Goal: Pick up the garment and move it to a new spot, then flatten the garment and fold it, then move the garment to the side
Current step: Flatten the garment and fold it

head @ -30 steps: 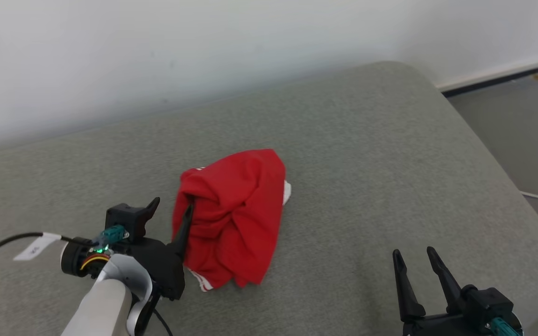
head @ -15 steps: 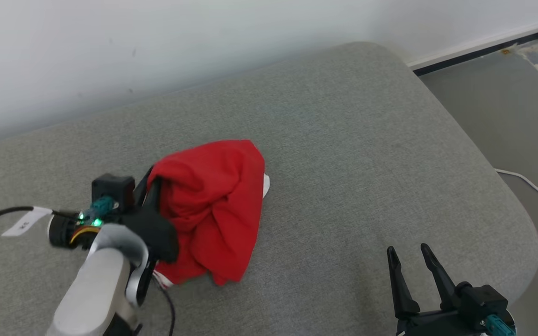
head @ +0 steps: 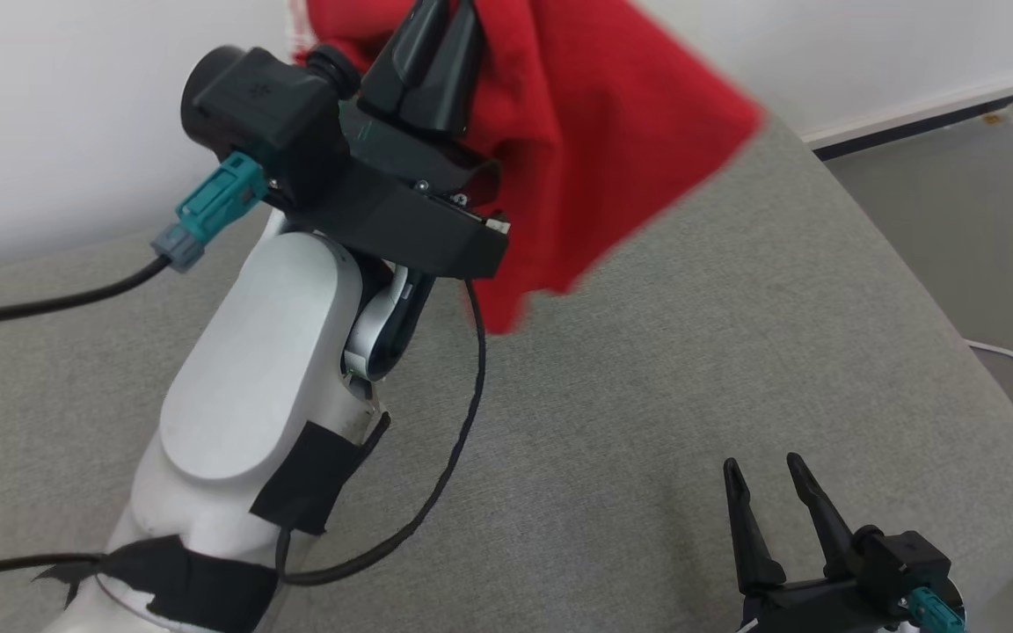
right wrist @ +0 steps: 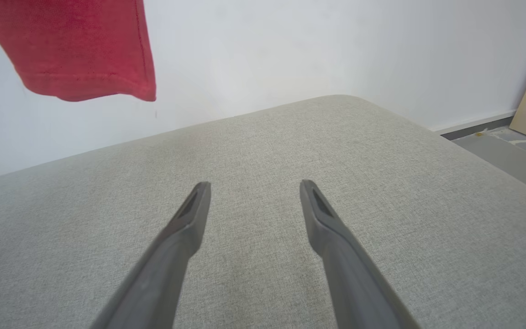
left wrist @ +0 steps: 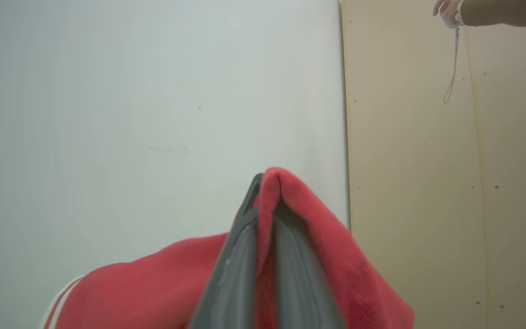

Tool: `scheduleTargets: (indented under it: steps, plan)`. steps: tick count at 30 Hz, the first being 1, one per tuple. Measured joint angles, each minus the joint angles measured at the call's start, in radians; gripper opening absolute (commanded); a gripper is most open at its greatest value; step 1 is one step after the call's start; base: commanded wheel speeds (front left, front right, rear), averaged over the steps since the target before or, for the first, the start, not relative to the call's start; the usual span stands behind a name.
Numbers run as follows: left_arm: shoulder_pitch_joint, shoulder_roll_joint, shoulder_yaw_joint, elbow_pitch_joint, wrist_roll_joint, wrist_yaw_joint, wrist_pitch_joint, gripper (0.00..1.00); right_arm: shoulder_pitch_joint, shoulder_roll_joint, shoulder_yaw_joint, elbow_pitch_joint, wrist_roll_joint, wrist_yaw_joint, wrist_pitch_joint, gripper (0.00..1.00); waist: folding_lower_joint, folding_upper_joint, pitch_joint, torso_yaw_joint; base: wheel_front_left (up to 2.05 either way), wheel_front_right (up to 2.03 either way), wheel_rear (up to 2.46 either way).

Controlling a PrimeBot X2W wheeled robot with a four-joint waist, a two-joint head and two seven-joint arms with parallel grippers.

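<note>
Left gripper [head: 440, 53] pinches a thin fold of the red garment [head: 612, 132] at twelve o'clock; swinging could shake it loose. Right gripper [head: 761, 470], five o'clock, gapes empty.

looked like a bare test room more than a home tbh: plain white wall [head: 49, 114], grey floor [head: 955, 220] with a loose white cable [head: 1012, 359], one big grey upholstered cushion [head: 691, 369], pale board panel [left wrist: 409, 183].
</note>
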Motion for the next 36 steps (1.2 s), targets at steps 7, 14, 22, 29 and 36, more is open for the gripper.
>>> scheduleTargets:
  steps: [7, 14, 22, 29, 36]
  plan:
    - [0.158, 0.019, -0.036, -0.001, -0.035, 0.025, 0.027, 0.00, 0.004, 0.000, -0.006, -0.003, -0.001, 0.000, -0.002, 1.00, 0.0000, 0.0000, -0.001, 0.048, 0.00, 0.00, 0.00]
    - [0.429, 0.111, -0.061, 0.129, -0.041, 0.033, 0.026, 0.00, -0.001, 0.001, 0.008, -0.001, 0.004, 0.000, -0.003, 1.00, 0.0000, 0.0000, 0.011, 0.118, 0.00, 0.00, 0.00]
    - [0.621, 0.185, -0.067, 0.136, -0.072, 0.038, 0.059, 0.38, -0.016, 0.002, 0.007, 0.005, 0.003, 0.000, -0.004, 1.00, 0.0000, 0.0000, 0.023, 0.187, 0.00, 0.00, 0.00]
    - [0.711, 0.273, -0.068, 0.019, -0.165, 0.034, 0.288, 1.00, -0.015, 0.002, 0.006, 0.012, 0.003, 0.000, -0.005, 1.00, 0.0000, 0.0000, 0.013, 0.213, 0.00, 0.00, 0.00]
    - [0.738, 0.379, 0.028, -0.176, -0.210, 0.161, 0.434, 1.00, -0.015, 0.002, 0.017, 0.016, 0.004, 0.000, -0.004, 1.00, 0.0000, -0.0001, 0.009, 0.202, 0.00, 0.00, 0.00]
